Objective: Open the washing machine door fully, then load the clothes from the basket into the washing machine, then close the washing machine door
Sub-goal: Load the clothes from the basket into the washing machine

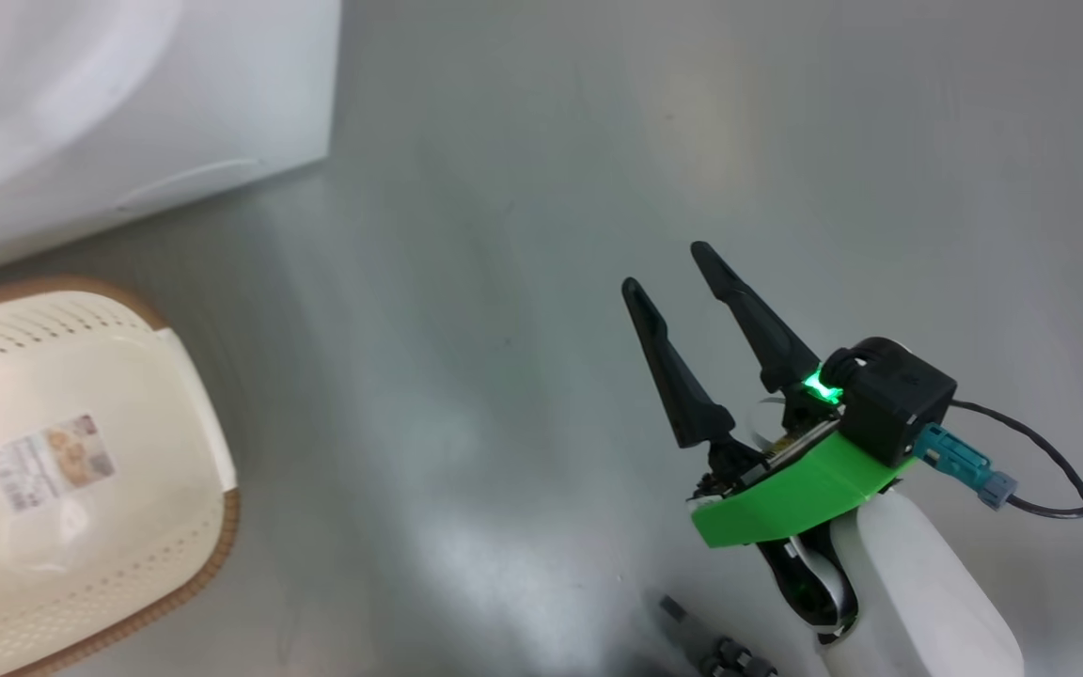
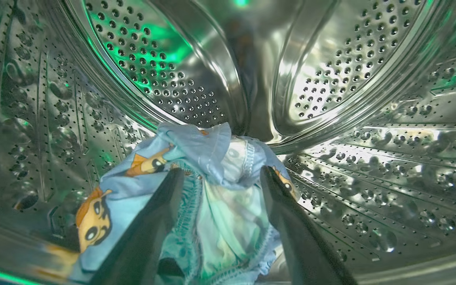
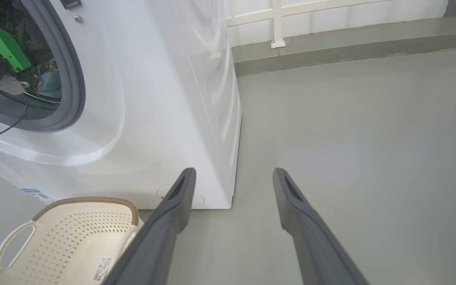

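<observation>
Drop-off step, judged nearly done. Draw left tool (image 2: 221, 170) straight back out of the drum (image 2: 331, 59) with fingers spread, so no hem snags and trails out. Noted left tool apart, clamped on nothing; clothes (image 2: 196, 146) heaped between and just beyond its fingertips, low in drum. Noted right tool (image 1: 666, 265) apart, idle above floor; basket (image 1: 128, 376) well to its left, no cloth seen inside.
</observation>
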